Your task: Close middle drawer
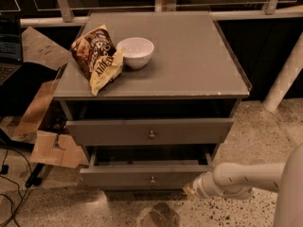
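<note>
My gripper [190, 189] is low, near the floor, at the right end of the middle drawer [118, 178] front. It is just beside the front, and whether it touches is unclear. Gripper state, open or closed: cannot tell. The drawer extends left of the gripper, partly pulled out, with a strip of bare grey interior showing. Its knob [152, 179] is further left. Above the gripper, the taller drawer front [109, 132] stands slightly out. Well above and to the left, on the cabinet top [194, 56], a white bowl [135, 52] sits against a snack bag [97, 58].
</note>
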`<act>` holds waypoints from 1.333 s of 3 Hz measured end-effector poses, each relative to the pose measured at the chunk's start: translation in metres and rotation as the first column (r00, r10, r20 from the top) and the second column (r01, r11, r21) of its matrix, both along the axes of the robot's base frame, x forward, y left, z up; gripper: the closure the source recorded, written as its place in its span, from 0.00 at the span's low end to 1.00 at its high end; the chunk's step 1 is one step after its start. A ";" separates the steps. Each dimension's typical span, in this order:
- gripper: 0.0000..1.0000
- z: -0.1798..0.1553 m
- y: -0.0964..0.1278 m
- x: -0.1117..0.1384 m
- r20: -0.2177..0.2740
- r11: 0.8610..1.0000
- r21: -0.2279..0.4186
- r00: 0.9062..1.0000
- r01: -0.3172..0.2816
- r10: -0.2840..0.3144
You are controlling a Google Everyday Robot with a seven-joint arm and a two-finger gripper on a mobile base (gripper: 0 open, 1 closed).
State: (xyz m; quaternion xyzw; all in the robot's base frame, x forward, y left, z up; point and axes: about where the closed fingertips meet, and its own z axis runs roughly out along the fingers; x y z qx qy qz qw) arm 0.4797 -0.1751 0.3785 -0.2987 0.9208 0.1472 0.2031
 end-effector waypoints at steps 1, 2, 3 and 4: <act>1.00 0.007 -0.012 0.027 0.056 0.999 -0.033 0.998 -0.001 0.002; 1.00 0.013 -0.023 0.045 0.097 0.999 -0.052 0.995 0.010 -0.005; 1.00 0.021 -0.034 0.062 0.140 0.997 -0.065 0.990 0.030 -0.020; 1.00 0.026 -0.033 0.077 0.165 0.997 -0.072 0.986 0.019 -0.007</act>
